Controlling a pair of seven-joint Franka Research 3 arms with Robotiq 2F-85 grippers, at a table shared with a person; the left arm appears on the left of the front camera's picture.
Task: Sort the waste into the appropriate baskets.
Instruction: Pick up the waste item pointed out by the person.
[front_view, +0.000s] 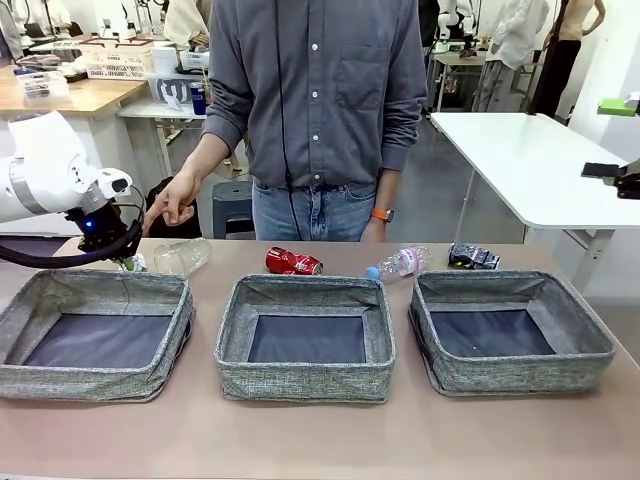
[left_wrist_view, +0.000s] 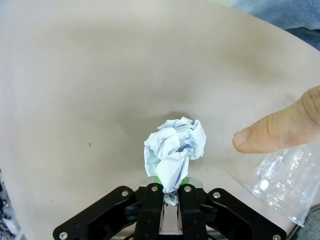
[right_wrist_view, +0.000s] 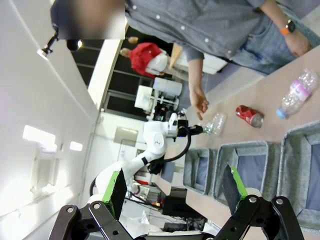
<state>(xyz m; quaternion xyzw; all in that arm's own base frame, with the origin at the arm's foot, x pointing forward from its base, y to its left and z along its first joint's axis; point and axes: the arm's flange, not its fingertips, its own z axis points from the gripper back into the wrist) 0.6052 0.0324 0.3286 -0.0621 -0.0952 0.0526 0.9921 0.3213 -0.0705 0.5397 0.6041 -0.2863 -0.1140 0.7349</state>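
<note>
My left gripper (left_wrist_view: 171, 187) is shut on the lower edge of a crumpled white paper wad (left_wrist_view: 175, 150) that rests on the tan table. In the front view that gripper (front_view: 124, 260) is down behind the left basket (front_view: 95, 378). A person's fingertip (left_wrist_view: 270, 131) hovers just beside the wad, over a clear plastic bottle (left_wrist_view: 286, 184). Behind the baskets lie the clear bottle (front_view: 182, 256), a crushed red can (front_view: 293, 262), a blue-capped bottle (front_view: 398, 264) and a crushed dark can (front_view: 472, 257). My right gripper (right_wrist_view: 175, 192) is open and held high, holding nothing.
The middle basket (front_view: 304, 380) and the right basket (front_view: 510, 375) show bare dark bottoms, as does the left one. The person stands at the far edge with one hand (front_view: 172, 205) low over the table near my left arm. A white table (front_view: 530, 160) stands at the back right.
</note>
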